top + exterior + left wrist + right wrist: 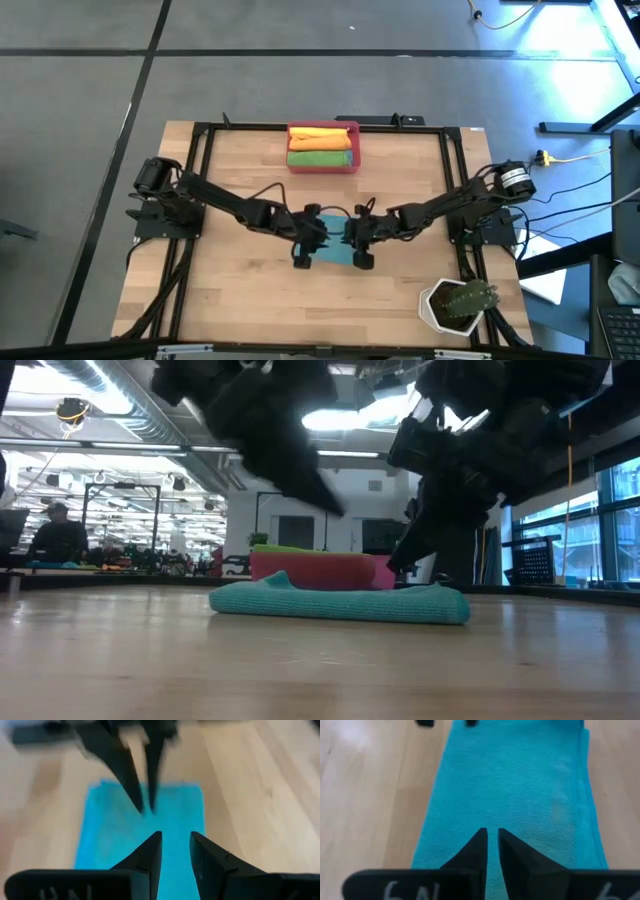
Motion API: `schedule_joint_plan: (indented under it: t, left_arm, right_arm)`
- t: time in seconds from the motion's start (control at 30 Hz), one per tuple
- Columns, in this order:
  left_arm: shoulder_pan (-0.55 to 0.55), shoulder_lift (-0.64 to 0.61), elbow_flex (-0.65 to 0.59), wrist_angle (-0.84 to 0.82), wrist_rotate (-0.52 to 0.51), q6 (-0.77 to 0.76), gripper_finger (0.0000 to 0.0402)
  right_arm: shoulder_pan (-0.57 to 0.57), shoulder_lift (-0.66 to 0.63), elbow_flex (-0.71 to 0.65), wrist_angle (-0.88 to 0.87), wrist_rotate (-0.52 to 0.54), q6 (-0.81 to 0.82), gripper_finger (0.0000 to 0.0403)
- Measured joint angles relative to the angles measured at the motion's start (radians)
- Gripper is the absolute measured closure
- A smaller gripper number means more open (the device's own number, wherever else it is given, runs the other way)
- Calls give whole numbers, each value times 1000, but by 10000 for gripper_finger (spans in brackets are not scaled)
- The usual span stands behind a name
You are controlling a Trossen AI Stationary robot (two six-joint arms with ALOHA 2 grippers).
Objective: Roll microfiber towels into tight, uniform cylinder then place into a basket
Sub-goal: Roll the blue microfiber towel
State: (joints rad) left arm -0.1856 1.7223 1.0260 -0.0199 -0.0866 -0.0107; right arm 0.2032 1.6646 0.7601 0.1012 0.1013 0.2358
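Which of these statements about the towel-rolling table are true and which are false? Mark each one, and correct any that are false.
1. A teal-blue towel lies folded flat on the table between the two grippers. True.
2. The basket is empty. False: it holds rolled towels, an orange-yellow one and a green one.
3. The left gripper has its fingers slightly apart above the teal-blue towel. True.
4. The right gripper is lifting the towel off the table. False: the towel lies flat, and the fingers stand narrowly apart over it with nothing between them.
5. A potted plant stands beside the basket. False: it stands at the table's near right corner, far from the basket.
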Motion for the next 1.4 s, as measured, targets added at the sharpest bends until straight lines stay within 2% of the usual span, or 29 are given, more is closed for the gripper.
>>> schedule_joint_plan:
  t: [0.07,0.3,0.47,0.63,0.8,0.97,1.07,1.17,1.27,1.4]
  left_arm:
    - [-14,14,0,-46,0,-8,312]
    - [-80,75,0,-23,-8,62,312]
    - [-115,68,1,-84,-103,72,312]
    - [-137,40,1,-215,-185,73,312]
    - [-146,43,0,-293,-192,65,296]
    - [-170,44,0,-307,-194,49,259]
    - [-191,44,0,-328,-202,49,236]
    - [-207,44,0,-367,-247,50,218]
    - [-218,44,0,-382,-306,82,210]
    - [-222,44,-24,-338,-315,116,210]
  right_arm:
    - [-12,0,0,0,0,15,357]
    - [-58,0,0,-13,42,25,357]
    - [-64,-16,0,-1,-78,61,357]
    - [-20,-39,1,4,-109,111,357]
    - [60,-32,1,100,-113,126,357]
    - [133,-30,2,95,-54,78,329]
    - [173,-30,2,82,-16,51,289]
    - [214,-25,2,50,73,-16,246]
    - [247,-13,2,25,169,-80,216]
    - [273,24,2,25,229,-115,206]
